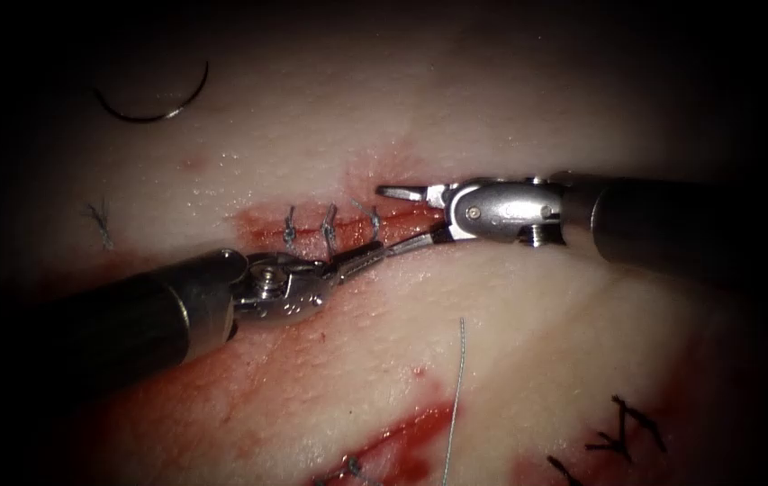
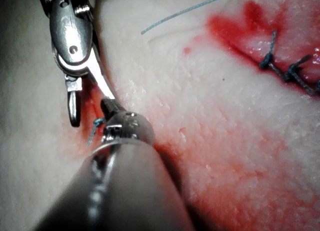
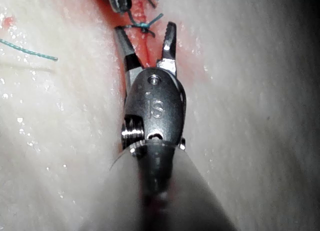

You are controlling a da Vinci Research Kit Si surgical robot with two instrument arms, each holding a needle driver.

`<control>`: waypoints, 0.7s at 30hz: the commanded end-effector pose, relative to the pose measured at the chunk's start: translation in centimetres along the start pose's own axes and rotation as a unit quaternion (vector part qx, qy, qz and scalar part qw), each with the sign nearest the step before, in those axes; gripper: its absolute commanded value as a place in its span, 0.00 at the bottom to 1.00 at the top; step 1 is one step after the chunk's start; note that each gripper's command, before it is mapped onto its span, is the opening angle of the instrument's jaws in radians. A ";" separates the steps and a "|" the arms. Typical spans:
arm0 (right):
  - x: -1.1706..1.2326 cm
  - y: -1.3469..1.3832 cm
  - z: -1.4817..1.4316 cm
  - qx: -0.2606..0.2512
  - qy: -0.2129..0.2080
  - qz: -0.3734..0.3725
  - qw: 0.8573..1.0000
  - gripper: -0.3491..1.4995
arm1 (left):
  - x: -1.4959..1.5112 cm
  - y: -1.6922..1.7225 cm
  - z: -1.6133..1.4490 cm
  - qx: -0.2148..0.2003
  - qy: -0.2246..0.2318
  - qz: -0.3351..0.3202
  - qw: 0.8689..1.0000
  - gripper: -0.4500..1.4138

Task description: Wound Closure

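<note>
Lying free on the tissue (image 1: 528, 360), well up and to the left of the cut (image 1: 402, 220), away from both tools and not in the tissue: the curved needle (image 1: 151, 101), whole arc showing, held by nothing. Plenty of bare surface around it and between it and the cut. At the cut itself, little room: right tool (image 1: 406, 218) coming in level from the right, jaws spread wide and empty, one above the cut line and one along its lower edge, straddling the rightmost of three stitches (image 1: 329, 229). Reaching up from below and to the left of the cut, the left tool (image 1: 361, 256), tip close against the right tool's lower jaw; grip not to be made out, since its own wrist hides the tip in the left wrist view, with a short blue tail of thread just beside it. Below the cut, a loose thread (image 1: 457, 396) running down out of the picture. Left of the cut, a small frayed cut end (image 1: 100, 223). Red fluid (image 1: 266, 225) along the cut and spreading beneath the left shaft. Farther below, dark stitches (image 1: 622, 432), partly cut off at the edge.
</note>
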 end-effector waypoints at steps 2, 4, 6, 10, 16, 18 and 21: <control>-0.01 -0.03 0.24 0.009 0.005 -0.007 1.000 0.98 | -0.02 -0.04 0.09 -0.001 0.007 0.003 1.000 0.00; -0.02 -0.07 0.29 0.012 0.008 -0.009 1.000 0.98 | -0.03 -0.05 0.09 -0.003 0.015 0.003 1.000 0.00; -0.04 -0.10 0.34 0.014 0.011 -0.012 1.000 0.98 | -0.03 -0.06 0.08 -0.006 0.027 -0.001 1.000 0.00; -0.04 -0.13 0.39 0.015 0.010 -0.016 1.000 0.98 | -0.03 -0.08 0.08 -0.011 0.051 -0.011 0.999 0.00; 0.00 -0.16 0.46 0.006 0.017 -0.025 1.000 0.98 | -0.01 -0.07 0.09 -0.017 0.073 -0.040 0.996 0.00; 0.03 -0.16 0.46 0.004 0.019 -0.029 0.999 0.97 | -0.01 -0.07 0.09 -0.019 0.079 -0.050 0.995 0.00; 0.08 -0.12 0.46 -0.005 0.027 -0.032 0.999 0.96 | -0.01 -0.06 0.10 -0.022 0.086 -0.065 0.994 0.00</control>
